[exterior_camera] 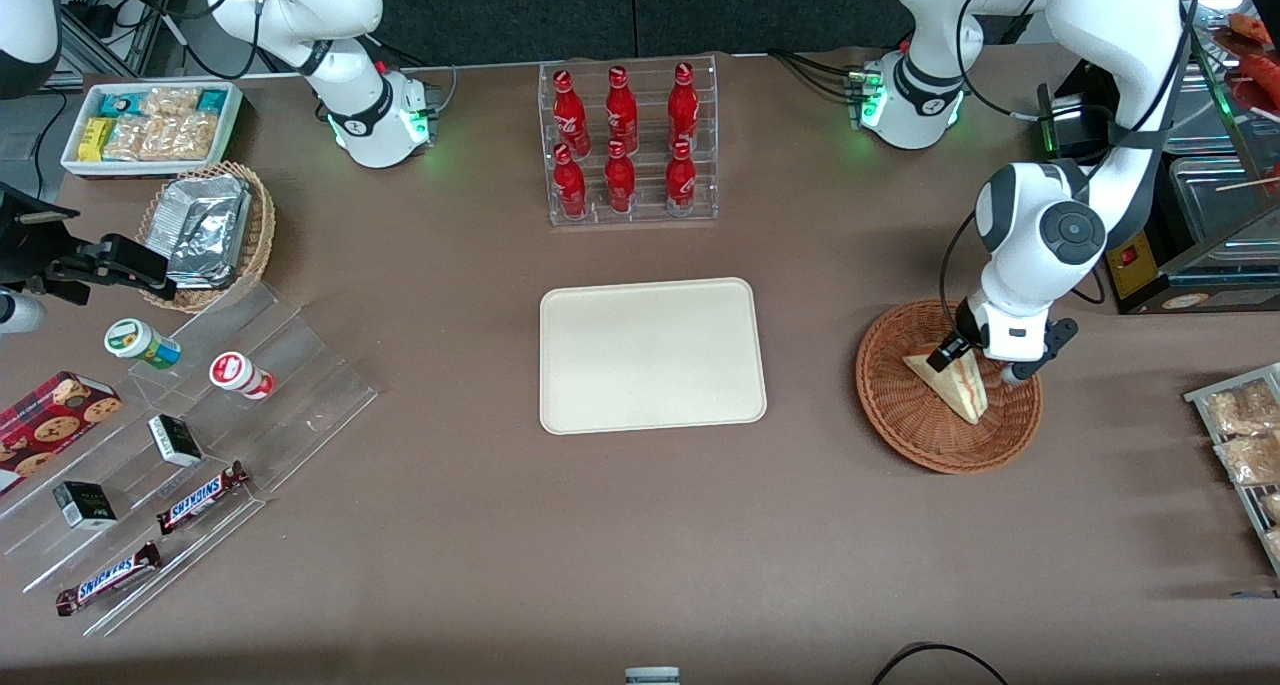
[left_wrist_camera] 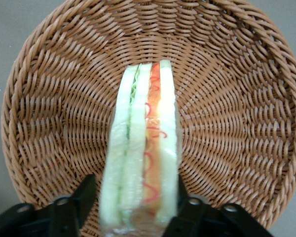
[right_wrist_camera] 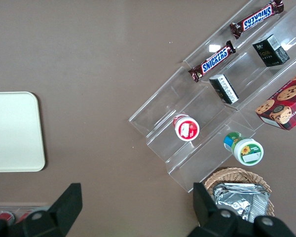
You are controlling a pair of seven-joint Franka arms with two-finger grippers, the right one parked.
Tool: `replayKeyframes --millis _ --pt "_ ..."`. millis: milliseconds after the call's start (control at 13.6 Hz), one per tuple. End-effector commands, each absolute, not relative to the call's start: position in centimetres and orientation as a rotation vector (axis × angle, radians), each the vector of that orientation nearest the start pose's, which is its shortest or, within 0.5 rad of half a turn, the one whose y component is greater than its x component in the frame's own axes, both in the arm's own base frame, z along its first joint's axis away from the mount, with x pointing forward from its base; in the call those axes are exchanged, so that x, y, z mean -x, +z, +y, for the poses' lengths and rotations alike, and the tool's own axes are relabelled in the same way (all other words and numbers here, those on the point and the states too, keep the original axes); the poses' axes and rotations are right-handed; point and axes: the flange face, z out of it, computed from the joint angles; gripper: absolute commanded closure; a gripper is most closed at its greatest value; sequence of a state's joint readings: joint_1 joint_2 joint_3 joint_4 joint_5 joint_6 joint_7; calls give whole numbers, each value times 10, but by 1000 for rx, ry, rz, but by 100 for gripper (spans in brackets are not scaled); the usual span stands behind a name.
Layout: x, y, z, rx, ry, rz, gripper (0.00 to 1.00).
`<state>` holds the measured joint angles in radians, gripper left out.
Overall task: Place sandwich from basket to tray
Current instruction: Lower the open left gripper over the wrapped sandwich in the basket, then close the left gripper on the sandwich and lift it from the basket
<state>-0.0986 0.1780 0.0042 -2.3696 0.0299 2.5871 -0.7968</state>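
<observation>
The sandwich (exterior_camera: pixel 955 387) is a pale bread wedge with red-orange and green filling stripes. It stands in the reddish-brown wicker basket (exterior_camera: pixel 900 410) toward the working arm's end of the table. My left gripper (exterior_camera: pixel 968 363) is down in the basket with one finger on each side of the wedge, closing on it. In the left wrist view the sandwich (left_wrist_camera: pixel 143 148) sits between the black fingers (left_wrist_camera: pixel 84 197) with the gripper (left_wrist_camera: pixel 135 215) around its near end and the basket (left_wrist_camera: pixel 237 123) weave under it. The cream tray (exterior_camera: pixel 650 355) lies bare at the table's middle, beside the basket.
A clear rack of red bottles (exterior_camera: pixel 628 145) stands farther from the front camera than the tray. A tan basket of foil packets (exterior_camera: pixel 205 230), a white snack bin (exterior_camera: pixel 150 125) and clear steps with candy bars (exterior_camera: pixel 200 495) lie toward the parked arm's end. Snack bags (exterior_camera: pixel 1245 430) lie near the basket.
</observation>
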Motion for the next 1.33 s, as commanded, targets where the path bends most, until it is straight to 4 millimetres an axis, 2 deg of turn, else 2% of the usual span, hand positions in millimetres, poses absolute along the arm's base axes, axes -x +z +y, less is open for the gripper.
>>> replayKeyframes --millis 0,148,221,369,516,590,738,811,885,1033,1254 --pt "-516 271 -51 2954 -42 -1026 100" --pt "-523 289 -52 2944 -13 -1023 100" --pt "-526 304 -55 2936 13 -1013 100" --pt "-532 347 -59 2910 59 -953 100" --pt "-533 394 -78 2899 102 -852 100" --pt "-530 422 -93 2900 114 -815 100" --pt "-521 481 -149 2908 165 -681 100" --pt "-518 507 -172 2908 192 -626 100" --pt "-513 524 -199 2930 212 -575 100" --pt "-502 537 -243 2993 216 -485 100" --pt "-491 524 -308 3037 260 -314 100"
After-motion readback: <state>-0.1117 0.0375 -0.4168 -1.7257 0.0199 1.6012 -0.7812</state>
